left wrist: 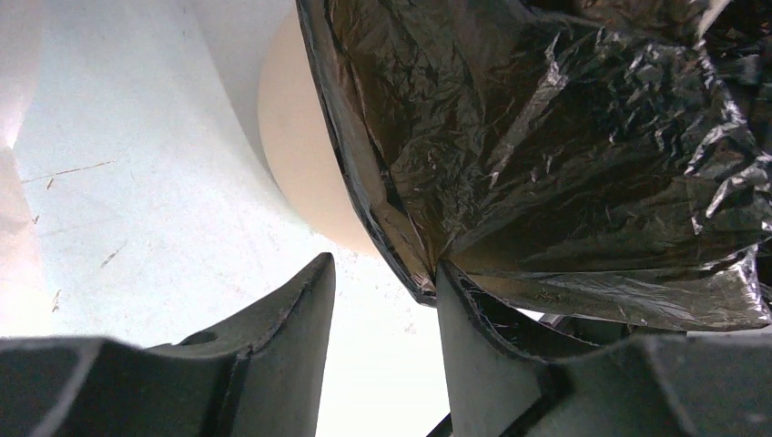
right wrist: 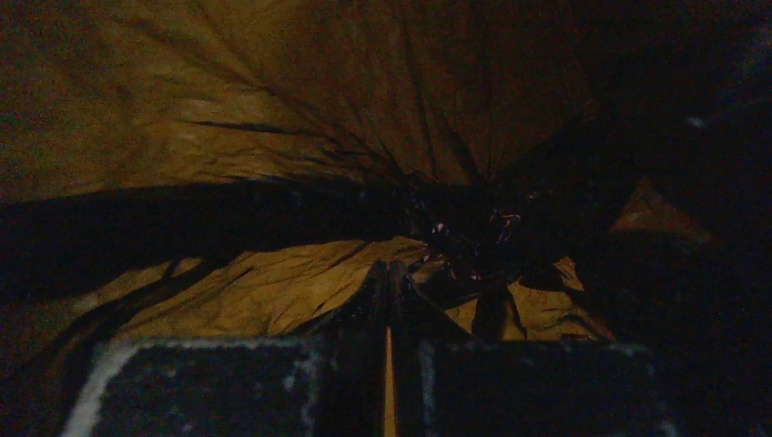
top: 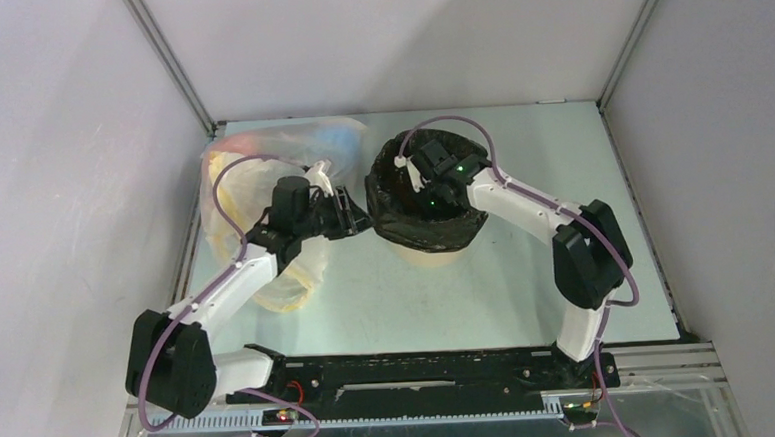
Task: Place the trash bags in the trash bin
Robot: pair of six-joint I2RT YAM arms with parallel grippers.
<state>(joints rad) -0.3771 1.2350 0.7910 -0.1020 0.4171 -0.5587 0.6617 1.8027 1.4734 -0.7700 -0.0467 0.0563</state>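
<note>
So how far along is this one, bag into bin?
Mostly done: the black bag is draped over the rim of the tan bin, lining it. In hand: the shut right tool is down inside, the open left tool at the bag's folded-over edge. Left, probably: seating that edge, withdrawing.

trash bag: glossy black, crinkled, silver-grey glints on the creases. From inside, lit through, it reads amber-brown with dark fold lines fanning out.
trash bin: plain tan-beige, no markings.
clear bag, table's far-left corner: translucent, with yellow, red and blue tints.
table: pale grey-green, a few faint brown scratches.
left arm, right arm: white links, black joints, purple cables. Green LEDs on the right one.
left gripper: matte black fingers.
right gripper: dark, with pale speckled edges.
base rail: black.
walls: pale grey.
</note>
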